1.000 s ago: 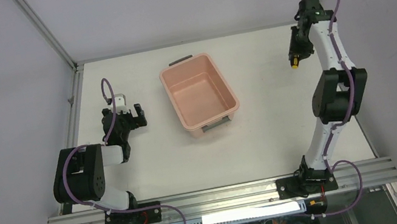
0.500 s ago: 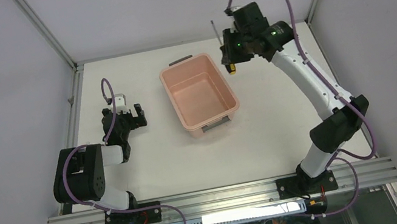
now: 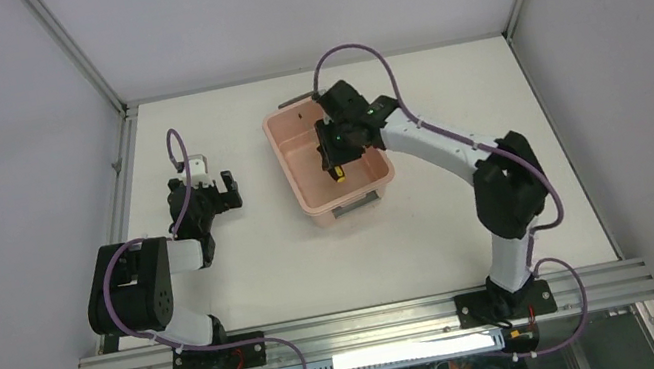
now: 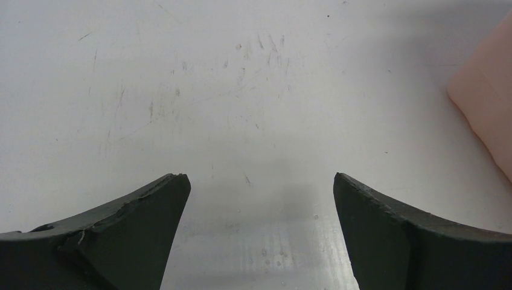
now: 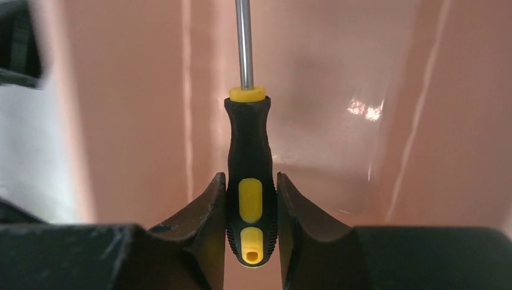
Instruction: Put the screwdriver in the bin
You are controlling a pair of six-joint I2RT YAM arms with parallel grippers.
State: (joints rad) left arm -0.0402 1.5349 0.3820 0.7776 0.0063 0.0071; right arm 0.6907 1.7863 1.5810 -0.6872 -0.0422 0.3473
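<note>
The salmon-pink bin (image 3: 302, 167) stands at the table's middle back. My right gripper (image 3: 335, 155) is over the bin's inside and is shut on the screwdriver (image 5: 250, 163). Its two fingers clamp the black-and-yellow handle, and the thin metal shaft points away toward the bin's floor (image 5: 338, 72). In the top view only the handle's yellow end (image 3: 338, 173) shows below the gripper. My left gripper (image 3: 217, 192) rests low on the table left of the bin, open and empty. A corner of the bin (image 4: 490, 109) shows at the right edge of the left wrist view.
Grey handles sit at the bin's far end (image 3: 298, 100) and near end (image 3: 353, 205). Metal frame rails run along the table's left edge (image 3: 119, 170) and near edge (image 3: 358, 326). White walls close in the back and sides.
My right arm has swung from the far right of the table leftward, carrying the screwdriver, and now holds it inside the bin's outline. The left arm has not moved.
</note>
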